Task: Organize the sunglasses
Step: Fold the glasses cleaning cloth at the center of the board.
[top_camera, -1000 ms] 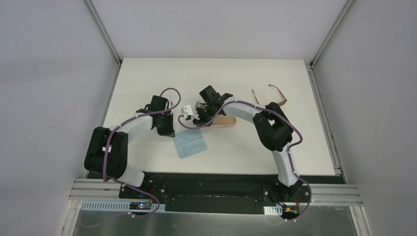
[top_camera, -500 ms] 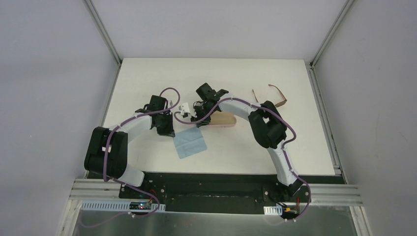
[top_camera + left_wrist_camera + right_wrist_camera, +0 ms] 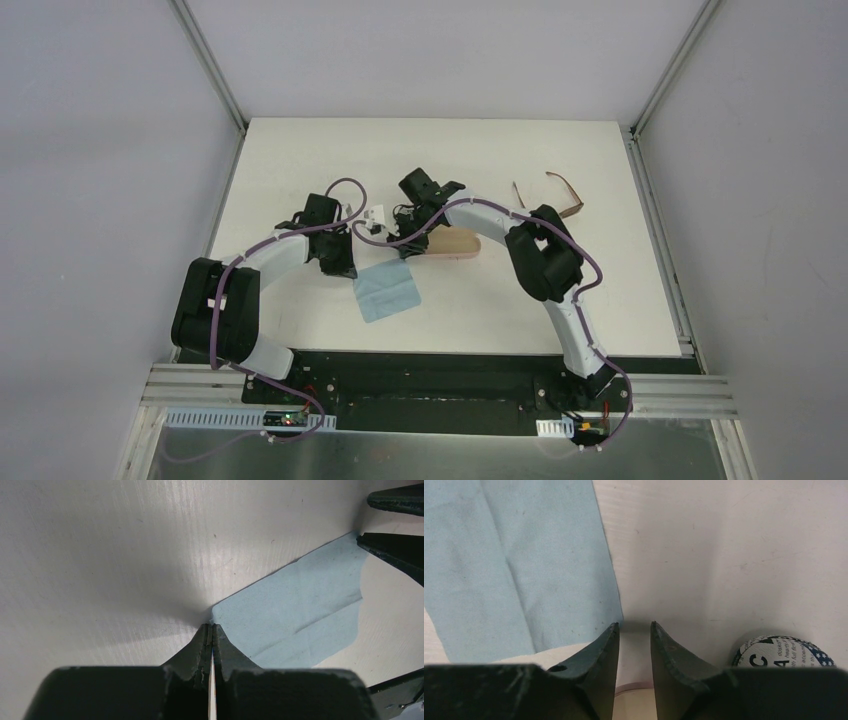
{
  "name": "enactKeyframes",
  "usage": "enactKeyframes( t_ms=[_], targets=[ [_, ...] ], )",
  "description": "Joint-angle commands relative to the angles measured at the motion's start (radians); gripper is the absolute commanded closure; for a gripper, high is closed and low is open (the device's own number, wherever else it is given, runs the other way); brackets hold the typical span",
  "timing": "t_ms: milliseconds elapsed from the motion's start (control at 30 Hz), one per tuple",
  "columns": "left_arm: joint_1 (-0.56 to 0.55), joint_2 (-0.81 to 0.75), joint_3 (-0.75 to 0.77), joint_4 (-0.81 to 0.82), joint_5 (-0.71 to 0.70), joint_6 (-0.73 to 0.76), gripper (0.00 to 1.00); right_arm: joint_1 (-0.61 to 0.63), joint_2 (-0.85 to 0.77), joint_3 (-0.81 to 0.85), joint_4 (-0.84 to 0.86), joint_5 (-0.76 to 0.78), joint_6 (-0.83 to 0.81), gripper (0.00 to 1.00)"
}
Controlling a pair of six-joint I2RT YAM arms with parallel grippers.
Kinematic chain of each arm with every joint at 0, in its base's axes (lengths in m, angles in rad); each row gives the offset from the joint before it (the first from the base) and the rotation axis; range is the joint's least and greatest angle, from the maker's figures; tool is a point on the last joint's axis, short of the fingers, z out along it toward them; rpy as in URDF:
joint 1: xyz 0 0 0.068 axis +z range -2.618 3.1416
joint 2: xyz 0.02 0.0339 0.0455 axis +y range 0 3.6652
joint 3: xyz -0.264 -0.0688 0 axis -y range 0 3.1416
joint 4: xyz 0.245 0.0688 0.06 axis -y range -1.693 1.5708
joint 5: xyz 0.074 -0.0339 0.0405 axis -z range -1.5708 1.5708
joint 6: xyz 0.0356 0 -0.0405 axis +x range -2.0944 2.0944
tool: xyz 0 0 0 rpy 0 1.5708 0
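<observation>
Left gripper is standing fully closed, its fingertips pressing down at one corner of the light blue cloth. Whether the fabric is pinched between the fingers cannot be told.

The left arm is folding at an elbow over the near left corner of the counter. Its forearm is reaching toward the counter's centre and its wrist is tipping downward.

The right gripper is standing narrowly parted with nothing between its fingers. It is pointing down at bare counter just beside an edge of the cloth.

The right arm is rising from the near right edge and bending at a raised elbow over the right half. It is stretching leftward across the centre, passing over the pink case, which is lying at about the middle of the counter.

In the right wrist view, the rounded end of a black-and-white lettered case is showing just to the right of the fingers.

The cloth is lying flat, creased, between the counter's centre and its near edge.

The brown-framed sunglasses are resting unfolded near the far right corner, well apart from both grippers.
</observation>
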Motion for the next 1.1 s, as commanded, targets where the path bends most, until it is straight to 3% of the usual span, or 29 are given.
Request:
enactKeyframes(
  t_ms=[0, 1067],
  targets=[
    [0.014, -0.018, -0.005, 0.030, 0.023, 0.018, 1.00, -0.002, -0.088, 0.014, 0.082, 0.014, 0.067, 0.69],
    [0.021, -0.012, -0.005, 0.037, 0.045, 0.024, 1.00, 0.021, 0.034, 0.070, -0.048, -0.029, 0.033, 0.67]
  ],
)
